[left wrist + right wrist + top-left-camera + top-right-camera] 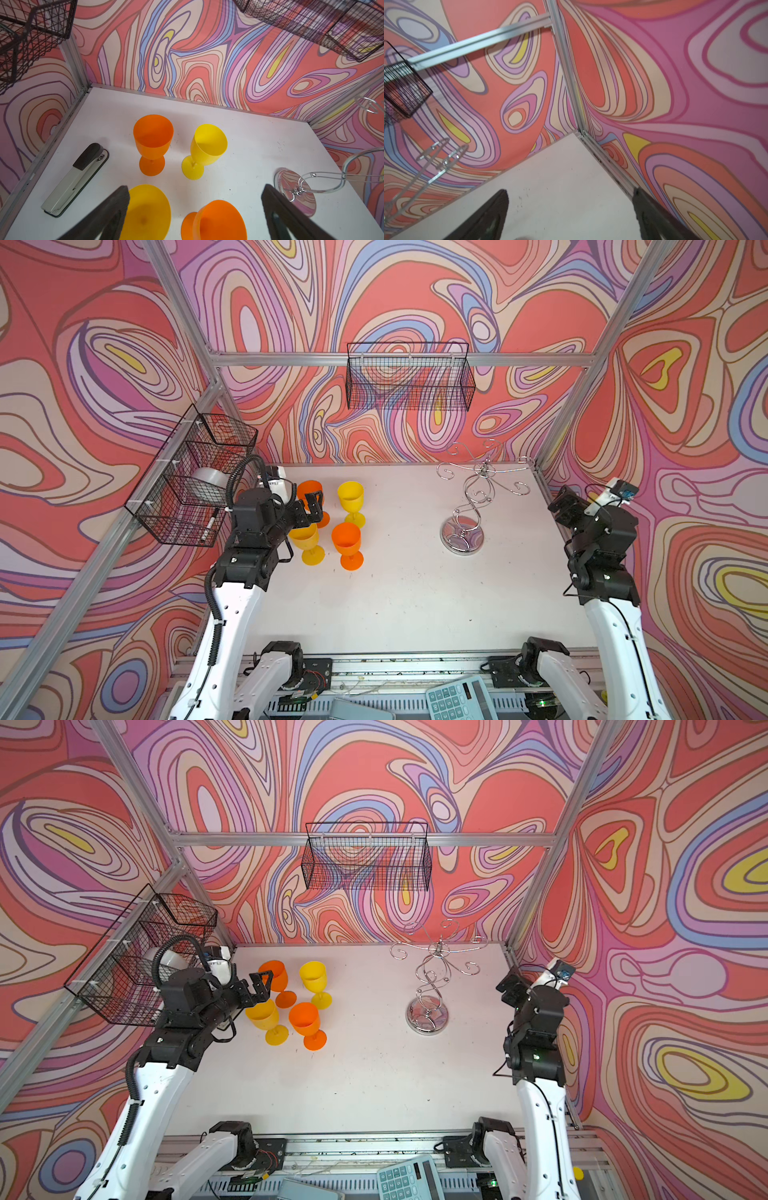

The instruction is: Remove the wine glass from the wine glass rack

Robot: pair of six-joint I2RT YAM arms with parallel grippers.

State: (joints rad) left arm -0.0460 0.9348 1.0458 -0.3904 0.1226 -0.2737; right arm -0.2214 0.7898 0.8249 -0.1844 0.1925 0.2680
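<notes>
step: hooks look empty, task seems done; raise left gripper (313, 508) straight up, jaws wide, holding nothing | right gripper (570, 191): wide open, empty | wine glass rack (462, 534): between both grippers, nearer the right one | wine glasses (347, 541): four, upright, just under left gripper, easy to knock | stapler (76, 178): beside them

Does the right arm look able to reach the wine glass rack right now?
Probably yes: only bare table lies between the open right gripper and the wine glass rack.
</notes>
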